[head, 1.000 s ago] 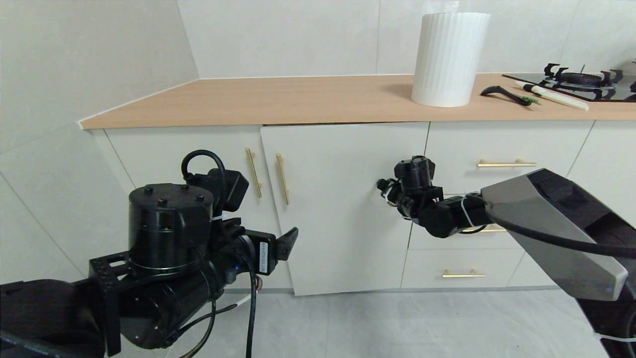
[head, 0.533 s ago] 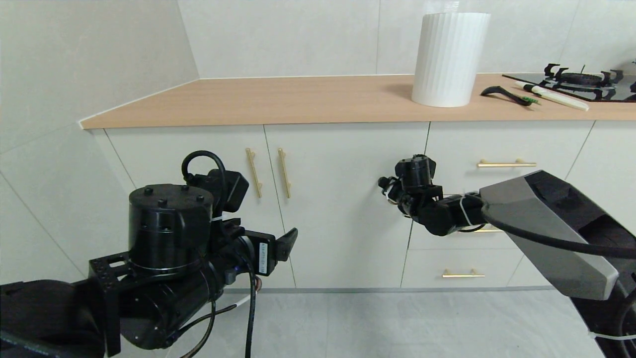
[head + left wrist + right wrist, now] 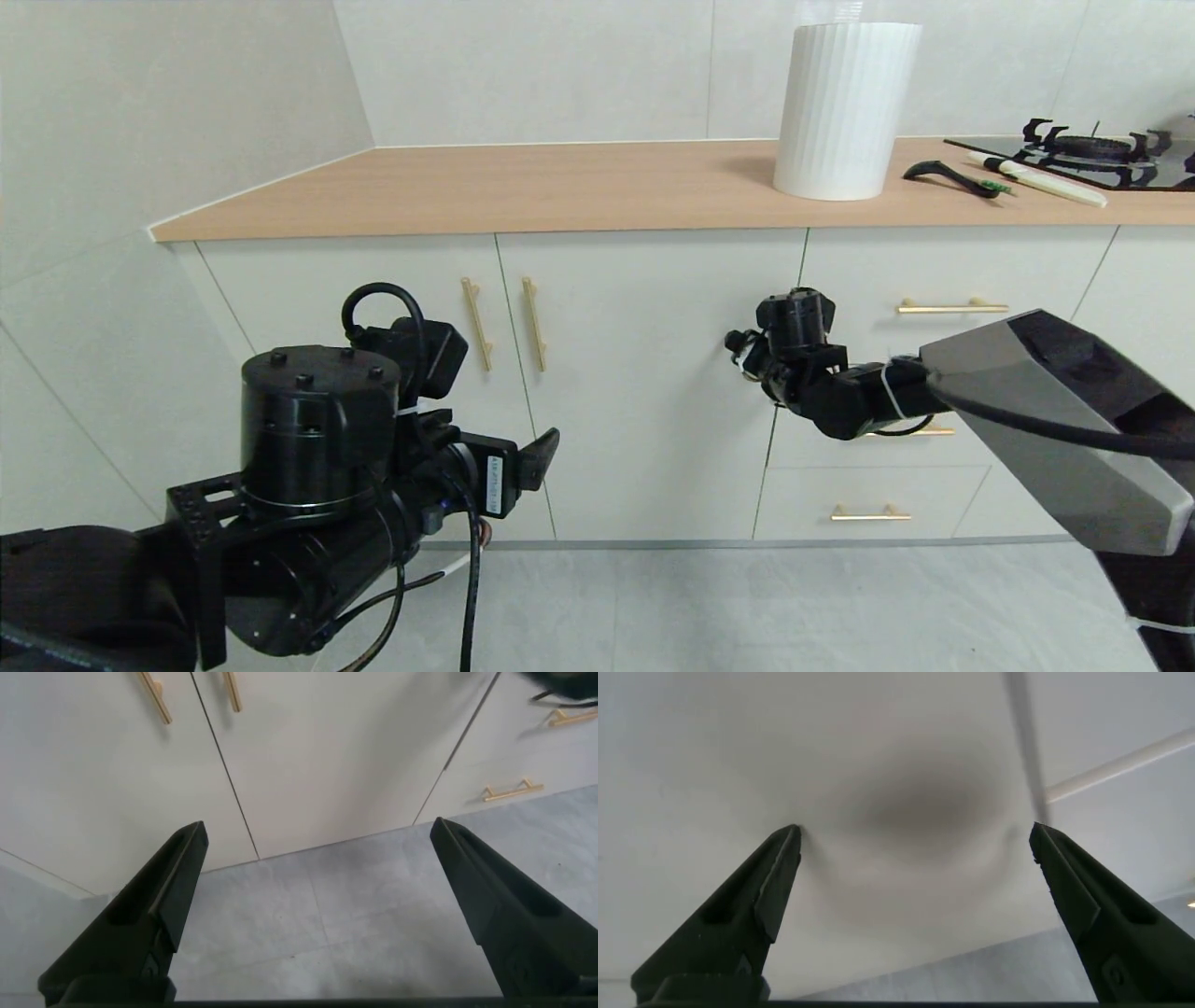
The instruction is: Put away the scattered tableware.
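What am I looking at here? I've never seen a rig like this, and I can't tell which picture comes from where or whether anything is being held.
It is a two-armed robot facing kitchen cabinets. The wide picture comes from a camera on its head. The black bulk low on the left is its left arm, and its right arm stretches toward a closed cabinet door. The other two pictures come from wrist cameras, each looking out between that arm's two fingers. The left gripper looks at the floor and the cabinet fronts. The right gripper is close up to the door. Both are open and hold nothing. On the wooden counter are a white ribbed container, a black utensil and what looks like a white knife, by a gas hob.
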Robot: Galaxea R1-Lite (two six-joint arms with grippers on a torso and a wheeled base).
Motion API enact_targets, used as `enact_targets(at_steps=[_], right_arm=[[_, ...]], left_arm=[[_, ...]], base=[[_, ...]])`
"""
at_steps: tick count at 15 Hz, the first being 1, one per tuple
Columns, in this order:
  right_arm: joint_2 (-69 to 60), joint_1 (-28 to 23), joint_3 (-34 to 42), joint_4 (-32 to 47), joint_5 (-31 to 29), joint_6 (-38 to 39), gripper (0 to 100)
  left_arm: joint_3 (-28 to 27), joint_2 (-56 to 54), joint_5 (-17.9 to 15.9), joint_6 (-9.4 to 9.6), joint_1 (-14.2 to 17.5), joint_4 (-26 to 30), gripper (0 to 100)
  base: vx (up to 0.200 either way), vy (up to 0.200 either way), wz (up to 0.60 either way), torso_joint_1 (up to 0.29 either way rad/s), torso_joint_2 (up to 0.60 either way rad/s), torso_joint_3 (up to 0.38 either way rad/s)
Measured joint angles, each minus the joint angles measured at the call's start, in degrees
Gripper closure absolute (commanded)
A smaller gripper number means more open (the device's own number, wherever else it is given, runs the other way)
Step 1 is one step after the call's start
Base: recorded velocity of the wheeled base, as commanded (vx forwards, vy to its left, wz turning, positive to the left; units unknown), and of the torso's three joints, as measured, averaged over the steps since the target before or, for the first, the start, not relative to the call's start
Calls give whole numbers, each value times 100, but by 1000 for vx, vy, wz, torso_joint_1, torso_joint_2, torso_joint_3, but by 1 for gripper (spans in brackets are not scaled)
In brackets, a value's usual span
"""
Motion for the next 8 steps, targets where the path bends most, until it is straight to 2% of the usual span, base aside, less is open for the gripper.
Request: enact_targets(at_steps=[1, 4, 5, 8], right_arm=[[-210, 11, 234, -9, 2, -11, 0], [-1302, 22, 1202, -18, 13, -139, 0], [-1792, 18, 1574, -24, 13, -238, 0], [-3538, 18, 2873, -22, 13, -714, 0]], left_arm=[[0, -16, 2, 96, 0, -11, 0], [-24, -339, 130, 714, 5, -66, 0], [-44, -494, 150, 831, 18, -68, 0], [157, -1168, 200, 869, 146, -52, 0]], base=[[0, 0, 0, 0, 0, 0], [0, 0, 0, 0, 0, 0], [0, 0, 0, 0, 0, 0], [0, 0, 0, 0, 0, 0]])
